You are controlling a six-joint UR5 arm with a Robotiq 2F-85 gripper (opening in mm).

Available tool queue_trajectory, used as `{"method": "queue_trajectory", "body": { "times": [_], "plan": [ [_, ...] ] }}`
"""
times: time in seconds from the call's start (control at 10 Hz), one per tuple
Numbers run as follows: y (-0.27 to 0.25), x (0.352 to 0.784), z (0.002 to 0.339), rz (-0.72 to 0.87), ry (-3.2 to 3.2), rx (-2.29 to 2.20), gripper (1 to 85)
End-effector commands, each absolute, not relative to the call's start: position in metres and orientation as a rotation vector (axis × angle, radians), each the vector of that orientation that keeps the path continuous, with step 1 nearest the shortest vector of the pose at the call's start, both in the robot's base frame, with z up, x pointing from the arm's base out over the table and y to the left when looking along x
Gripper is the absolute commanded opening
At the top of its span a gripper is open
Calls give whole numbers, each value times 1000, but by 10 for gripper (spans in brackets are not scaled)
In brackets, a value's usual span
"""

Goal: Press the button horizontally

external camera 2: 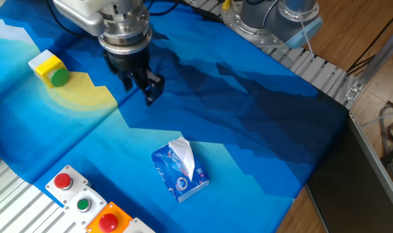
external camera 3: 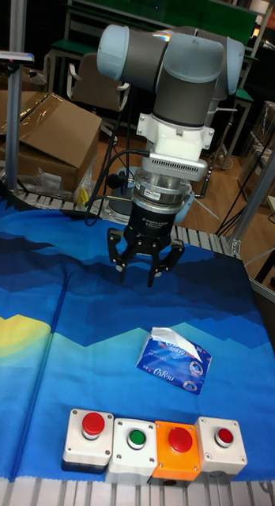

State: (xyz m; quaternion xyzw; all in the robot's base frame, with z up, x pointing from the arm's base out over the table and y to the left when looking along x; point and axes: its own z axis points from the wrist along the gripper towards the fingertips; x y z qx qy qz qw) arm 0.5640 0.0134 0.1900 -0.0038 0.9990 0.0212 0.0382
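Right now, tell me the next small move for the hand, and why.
Probably lower the hand and carry it sideways across the blue cloth toward the green button in the yellow box. The hand hangs above the cloth, well apart from the button. The button faces sideways, so the push likely has to come level with it, not from above.

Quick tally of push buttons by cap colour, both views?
Red: 3, in the front row: left, middle, right.
Green: 2: front row, and the sideways green button in the yellow box.
Total: 5
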Motion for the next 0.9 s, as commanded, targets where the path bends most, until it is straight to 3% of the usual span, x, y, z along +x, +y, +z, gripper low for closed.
{"method": "queue_trajectory", "body": {
  "times": [0.0,0.4,0.5,0.6,0.8],
  "plan": [
    [22,578,193,109,3011,-10,10],
    [12,569,189,55,3028,-120,10],
    [0,568,187,-15,3011,-269,10],
    [8,563,186,42,2999,-367,10],
    [-7,528,181,3,3058,-703,10]
  ]
}}
